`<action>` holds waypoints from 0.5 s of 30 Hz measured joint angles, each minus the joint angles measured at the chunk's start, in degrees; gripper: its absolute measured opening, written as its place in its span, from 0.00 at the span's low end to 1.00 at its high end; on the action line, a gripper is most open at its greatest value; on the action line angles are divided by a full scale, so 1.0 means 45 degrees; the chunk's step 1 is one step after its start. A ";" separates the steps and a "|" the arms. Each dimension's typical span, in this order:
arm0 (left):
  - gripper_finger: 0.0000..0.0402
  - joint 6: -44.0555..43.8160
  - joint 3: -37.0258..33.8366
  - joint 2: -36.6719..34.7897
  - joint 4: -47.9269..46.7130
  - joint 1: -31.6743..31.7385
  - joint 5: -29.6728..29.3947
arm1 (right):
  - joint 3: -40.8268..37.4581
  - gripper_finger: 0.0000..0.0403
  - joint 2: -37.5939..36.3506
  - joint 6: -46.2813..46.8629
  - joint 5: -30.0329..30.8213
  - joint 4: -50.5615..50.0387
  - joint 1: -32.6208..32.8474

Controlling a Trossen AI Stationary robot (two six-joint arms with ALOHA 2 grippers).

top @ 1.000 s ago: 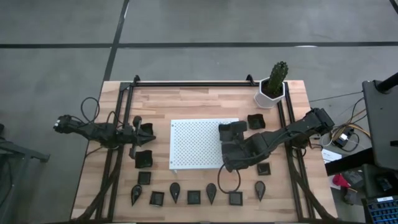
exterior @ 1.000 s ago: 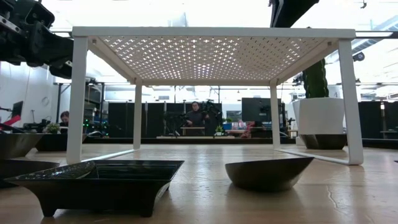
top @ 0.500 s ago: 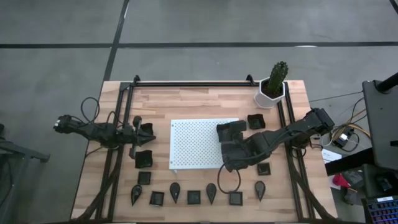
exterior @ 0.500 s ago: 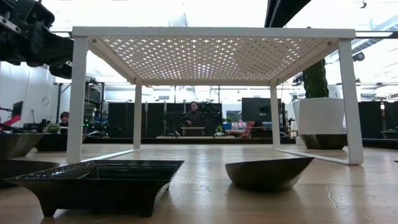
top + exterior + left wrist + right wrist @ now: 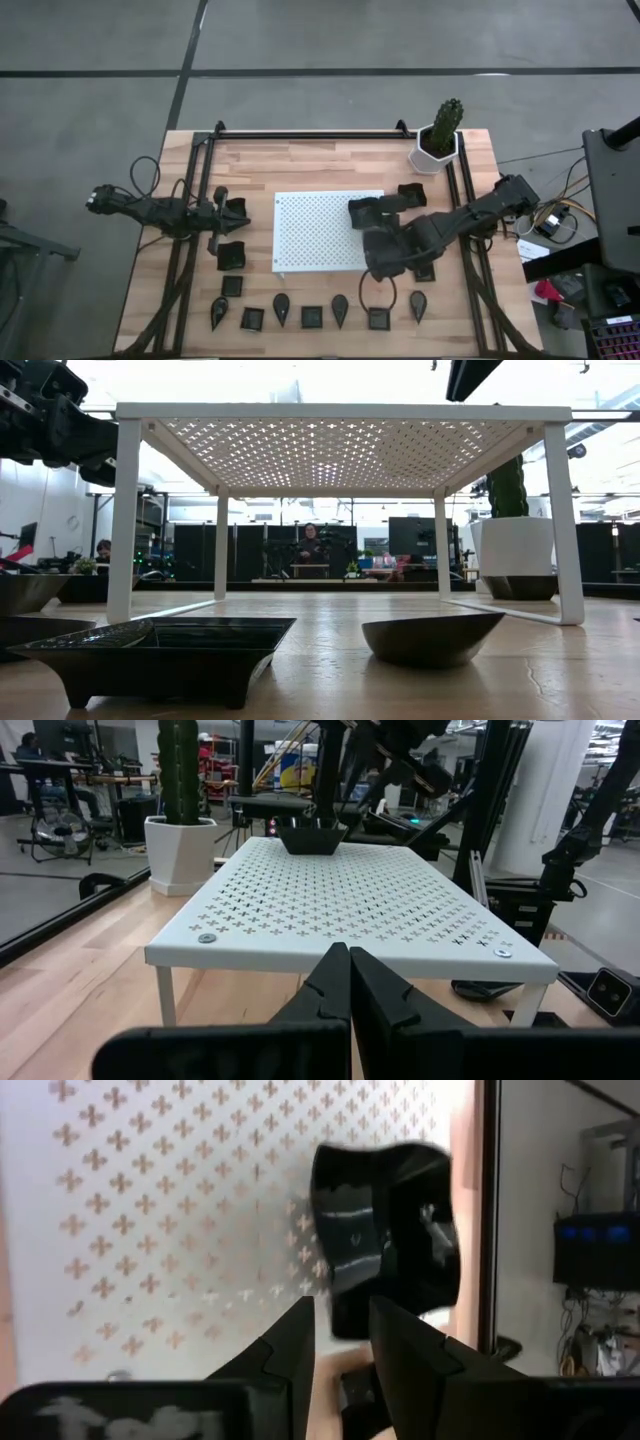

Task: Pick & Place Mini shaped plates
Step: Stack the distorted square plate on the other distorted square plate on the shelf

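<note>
High view: the right claw (image 5: 378, 232) hovers at the board's (image 5: 315, 230) right edge, with a square plate (image 5: 364, 211) on the board just beyond its tips. More plates sit in a row (image 5: 312, 316) along the bench (image 5: 300, 160) edge. The left claw (image 5: 226, 211) waits off the board's left side, two plates just beside it.

Low view: two plates (image 5: 160, 650) stand on the bench in front of the raised board (image 5: 330, 412).

Left wrist view: the left claw (image 5: 348, 982) is pressed together, empty; a plate (image 5: 311, 837) sits at the board's far edge ahead.

Right wrist view: the right claw (image 5: 342, 1342) stands narrowly parted, holding nothing, the plate (image 5: 388, 1235) just ahead.
</note>
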 joint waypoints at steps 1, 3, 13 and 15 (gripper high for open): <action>0.00 -0.0001 0.0000 0.0000 0.0004 0.0004 0.0005 | 0.0000 0.24 -0.0003 0.0191 -0.0001 -0.0136 0.0055; 0.00 0.0000 0.0000 0.0000 0.0003 0.0005 0.0002 | 0.0000 0.23 -0.0024 0.0534 0.0001 -0.0258 0.0222; 0.00 0.0000 0.0000 0.0000 0.0000 0.0000 0.0004 | -0.0054 0.22 -0.0267 0.2438 0.1025 -0.1467 0.1208; 0.00 0.0000 0.0000 0.0000 0.0005 0.0003 0.0002 | -0.0166 0.22 -0.0342 0.2790 0.1080 -0.1519 0.1299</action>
